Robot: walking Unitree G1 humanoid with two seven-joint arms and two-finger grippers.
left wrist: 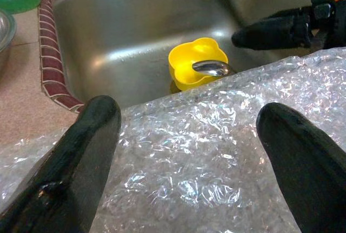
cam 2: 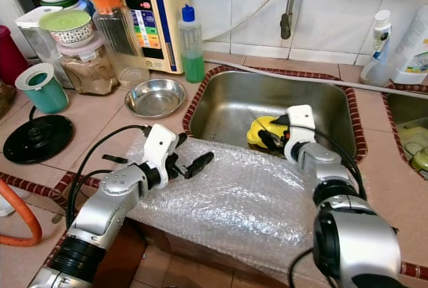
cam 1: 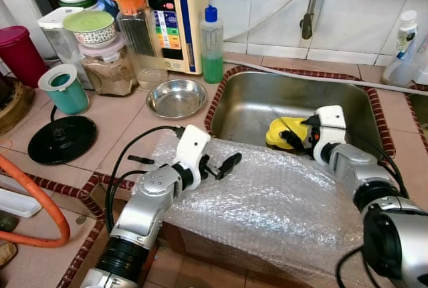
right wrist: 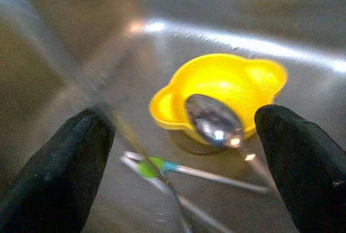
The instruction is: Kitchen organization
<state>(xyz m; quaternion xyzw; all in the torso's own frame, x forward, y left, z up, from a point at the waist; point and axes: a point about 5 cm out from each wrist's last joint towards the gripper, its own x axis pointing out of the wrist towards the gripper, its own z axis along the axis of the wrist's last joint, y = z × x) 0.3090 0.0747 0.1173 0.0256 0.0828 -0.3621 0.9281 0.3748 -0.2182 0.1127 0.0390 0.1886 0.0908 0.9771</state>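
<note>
from the head, the right gripper reaches into the sink over the yellow bowl; the left gripper hovers above bubble wrap, fingers wide. right wrist: fingers wide around bowl and spoon. best to lower, close on the rim.

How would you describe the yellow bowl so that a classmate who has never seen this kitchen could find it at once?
Start at the steel sink set into the tiled counter. On its floor, just beyond the bubble wrap draped over the sink's front edge, sits the yellow bowl, with the right gripper open above it. It is the only bright yellow thing there, lobed like a flower, with a metal spoon resting in it.
</note>
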